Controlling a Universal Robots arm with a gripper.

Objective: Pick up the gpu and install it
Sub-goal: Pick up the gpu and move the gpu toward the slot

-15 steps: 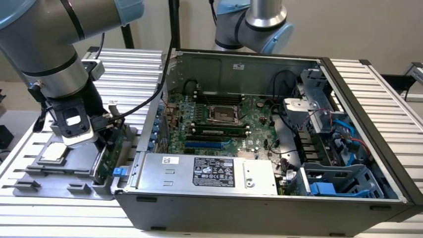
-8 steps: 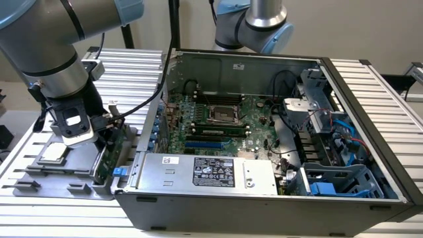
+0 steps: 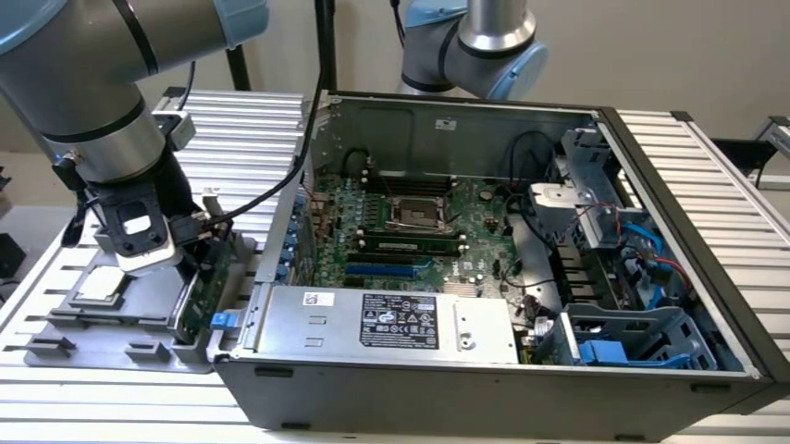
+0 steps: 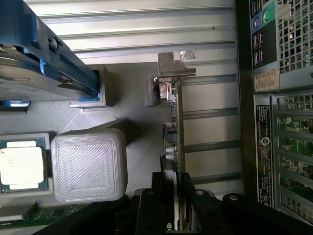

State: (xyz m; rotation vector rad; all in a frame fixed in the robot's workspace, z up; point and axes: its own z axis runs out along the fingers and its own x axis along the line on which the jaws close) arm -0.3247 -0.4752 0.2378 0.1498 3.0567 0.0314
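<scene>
Exterior view
- Gripper [image 3: 195, 252]: lowered over the grey holder tray [image 3: 105, 344], which sits beside the open computer case [image 3: 494, 388] on the exterior view's left.
- Gpu [image 3: 189, 301]: stands on edge in a slot of the tray, at the side nearest the case, with its green board showing.
- CPU chip [image 3: 99, 287]: lies flat in a tray pocket on the far side of the gripper from the case.
- Power supply label [image 3: 398, 321]: black with white print and certification marks, too small to read.
- Sticker [image 3: 318, 298]: white with a dark mark; its writing cannot be made out.

Wrist view
- Gripper [image 4: 175, 213]: the jaws pinch the gpu [image 4: 177, 132], one black finger against each face of the card.
- Bracket [image 4: 174, 66]: silver, at the end of the card away from the fingers.
- CPU chip [image 4: 22, 164]: faint printed lines, not legible.
- Hard drive [image 4: 44, 63]: in a blue frame, apart from the card.
- Case rear [image 4: 281, 147]: green and purple round ports and a black label with white print that cannot be read.
</scene>
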